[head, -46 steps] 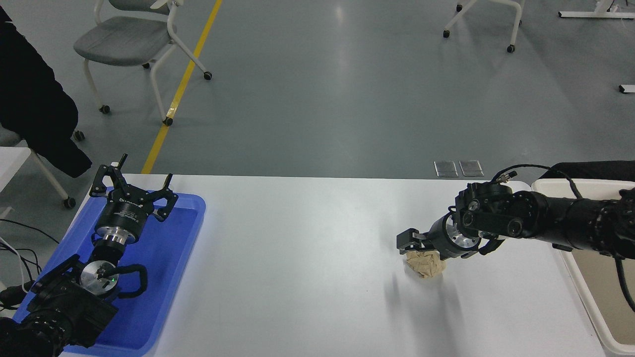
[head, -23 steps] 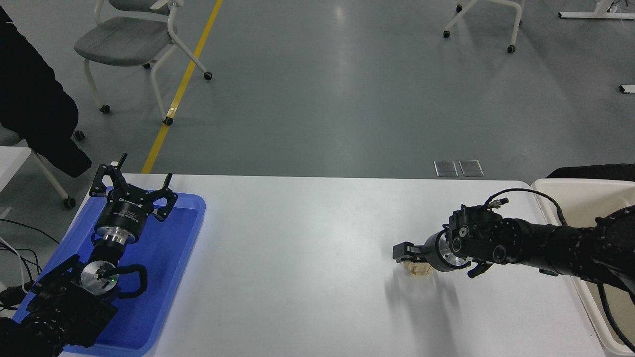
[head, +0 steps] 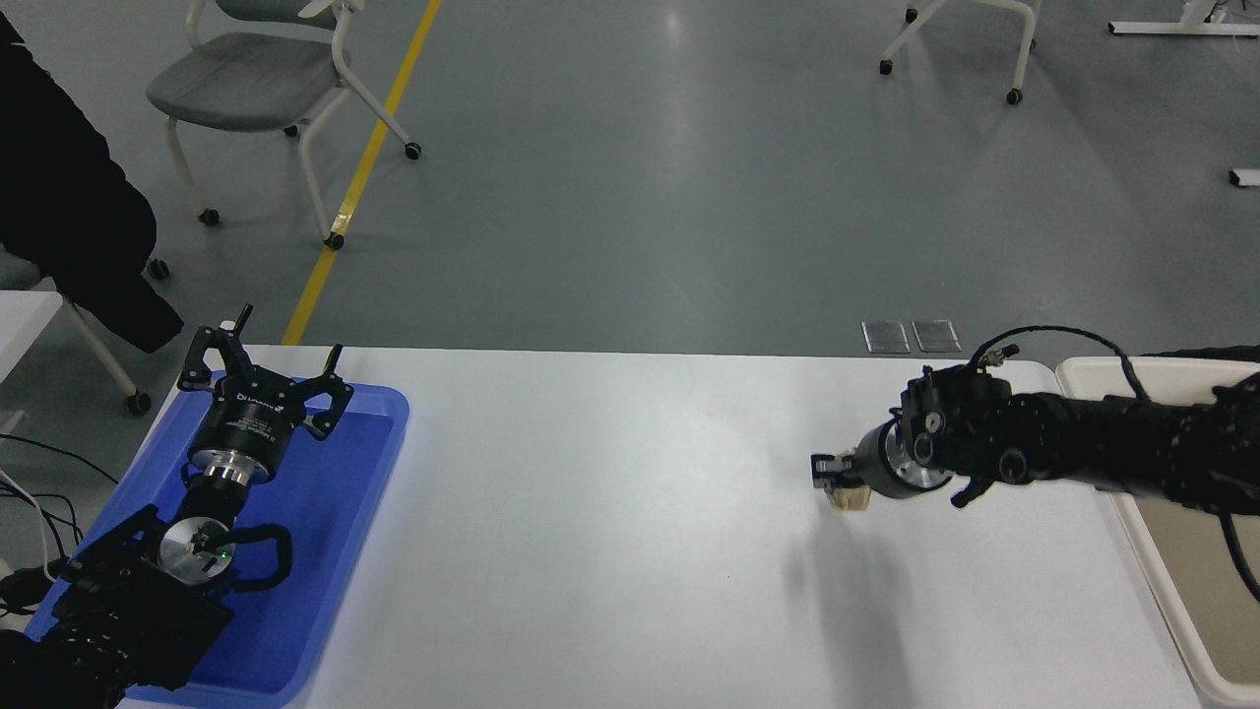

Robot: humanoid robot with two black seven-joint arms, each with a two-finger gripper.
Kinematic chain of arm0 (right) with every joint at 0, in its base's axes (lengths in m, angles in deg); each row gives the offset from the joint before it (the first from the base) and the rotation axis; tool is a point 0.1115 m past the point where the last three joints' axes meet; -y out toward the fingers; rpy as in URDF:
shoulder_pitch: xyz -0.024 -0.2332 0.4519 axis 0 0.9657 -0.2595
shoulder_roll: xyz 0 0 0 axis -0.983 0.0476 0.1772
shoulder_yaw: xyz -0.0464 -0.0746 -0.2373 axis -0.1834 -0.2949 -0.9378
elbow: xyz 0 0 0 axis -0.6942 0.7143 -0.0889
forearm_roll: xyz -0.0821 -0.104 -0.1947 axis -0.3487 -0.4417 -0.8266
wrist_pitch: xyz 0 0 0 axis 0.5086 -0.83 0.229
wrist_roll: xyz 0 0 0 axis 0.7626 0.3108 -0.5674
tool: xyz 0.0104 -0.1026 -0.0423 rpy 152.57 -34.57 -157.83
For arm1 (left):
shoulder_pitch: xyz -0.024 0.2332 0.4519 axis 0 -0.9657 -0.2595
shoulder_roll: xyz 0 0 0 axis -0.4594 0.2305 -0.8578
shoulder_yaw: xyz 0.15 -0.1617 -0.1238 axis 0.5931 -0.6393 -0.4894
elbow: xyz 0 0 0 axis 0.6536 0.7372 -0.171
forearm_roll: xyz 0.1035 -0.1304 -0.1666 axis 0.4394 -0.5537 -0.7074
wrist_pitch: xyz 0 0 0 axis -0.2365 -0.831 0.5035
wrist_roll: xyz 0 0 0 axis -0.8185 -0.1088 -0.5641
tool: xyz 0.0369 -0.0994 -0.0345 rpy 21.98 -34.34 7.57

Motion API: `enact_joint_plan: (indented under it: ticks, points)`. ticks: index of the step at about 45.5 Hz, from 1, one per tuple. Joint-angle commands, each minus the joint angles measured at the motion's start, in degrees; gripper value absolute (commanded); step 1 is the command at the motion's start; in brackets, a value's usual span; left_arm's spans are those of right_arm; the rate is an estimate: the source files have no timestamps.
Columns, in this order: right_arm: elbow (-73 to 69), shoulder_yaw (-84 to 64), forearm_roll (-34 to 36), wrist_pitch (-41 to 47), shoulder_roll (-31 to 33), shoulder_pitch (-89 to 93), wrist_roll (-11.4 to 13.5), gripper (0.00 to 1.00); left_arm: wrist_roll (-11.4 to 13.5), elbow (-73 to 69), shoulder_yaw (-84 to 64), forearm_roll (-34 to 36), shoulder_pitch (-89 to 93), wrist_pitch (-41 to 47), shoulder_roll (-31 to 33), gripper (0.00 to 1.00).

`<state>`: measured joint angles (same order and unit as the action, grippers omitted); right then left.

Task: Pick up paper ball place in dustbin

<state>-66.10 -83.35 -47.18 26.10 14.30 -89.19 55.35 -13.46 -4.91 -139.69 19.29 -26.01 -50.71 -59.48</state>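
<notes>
Up off the tabletop (head: 610, 551) has come the right tool (head: 837, 481), pinching the paper ball (head: 851, 499) in the air, well left of the dustbin (head: 1162, 551), while the left tool (head: 264, 369) sits spread over the blue tray (head: 325, 551).

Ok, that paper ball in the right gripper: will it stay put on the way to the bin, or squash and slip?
The paper ball is crumpled and creased, so it likely squashes rather than slips. Only a small tan part shows under the right gripper, so the hold may be shallow. It looks light; a slow swing to the dustbin seems safest.
</notes>
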Motion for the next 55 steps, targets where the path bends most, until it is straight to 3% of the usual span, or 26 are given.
enact_joint_plan:
  ticks: [1, 19, 37, 46, 55]
  points:
    - [-12.97, -10.58, 3.95, 7.28, 6.08, -20.15, -0.23, 0.00, -0.03, -0.03, 0.00, 0.00, -0.07, 0.00, -0.05, 1.00]
    - [-26.95, -23.16, 11.87, 19.67, 6.08, -51.01, -0.05, 0.00, 0.06, -0.03, 0.00, 0.00, -0.07, 0.00, -0.05, 1.00]
    - [-28.98, -26.42, 11.25, 22.67, 6.61, -57.35, 0.48, 0.00, 0.06, -0.03, 0.00, 0.00, -0.16, 0.00, -0.05, 1.00]
    - [-26.79, -29.31, 3.62, 22.67, 14.95, -55.60, 0.65, 0.00, 0.06, -0.03, 0.00, 0.00, -0.16, 0.00, -0.05, 1.00]
    - [-14.23, -26.86, -8.78, 22.67, 29.01, -44.80, -0.05, 0.00, 0.06, -0.03, 0.00, 0.00, -0.16, 0.00, -0.05, 1.00]
